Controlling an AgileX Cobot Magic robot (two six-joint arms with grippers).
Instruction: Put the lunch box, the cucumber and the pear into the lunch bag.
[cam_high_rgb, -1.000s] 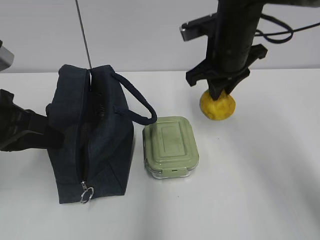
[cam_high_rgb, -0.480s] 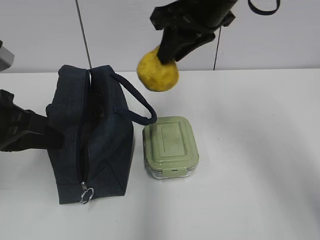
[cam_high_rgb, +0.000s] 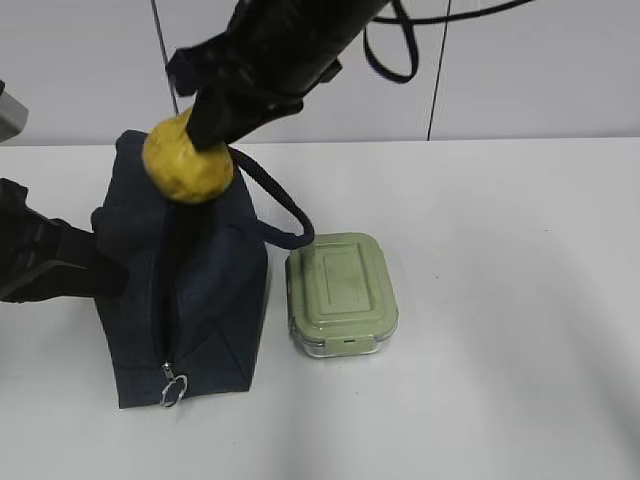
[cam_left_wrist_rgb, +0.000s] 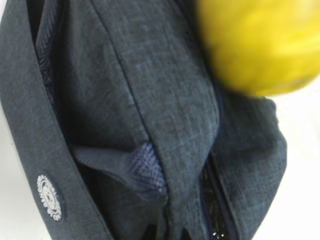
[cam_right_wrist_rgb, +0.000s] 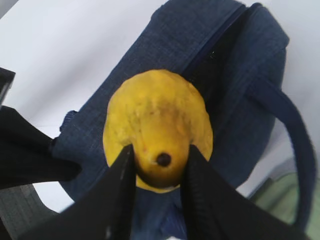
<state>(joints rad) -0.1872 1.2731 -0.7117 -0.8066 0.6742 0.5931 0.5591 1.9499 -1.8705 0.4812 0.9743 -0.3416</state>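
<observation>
blurred yellow pear (cam_left_wrist_rgb: 255, 45) hangs over the navy lunch bag (cam_left_wrist_rgb: 150, 130).

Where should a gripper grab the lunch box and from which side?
Come straight down from above and close across the short width of the lunch box, fingers on its two long sides. It lies flat, lid up, and the long sides are straight. The bag stands close on its left, so that finger has little room; the right side is open table.
</observation>
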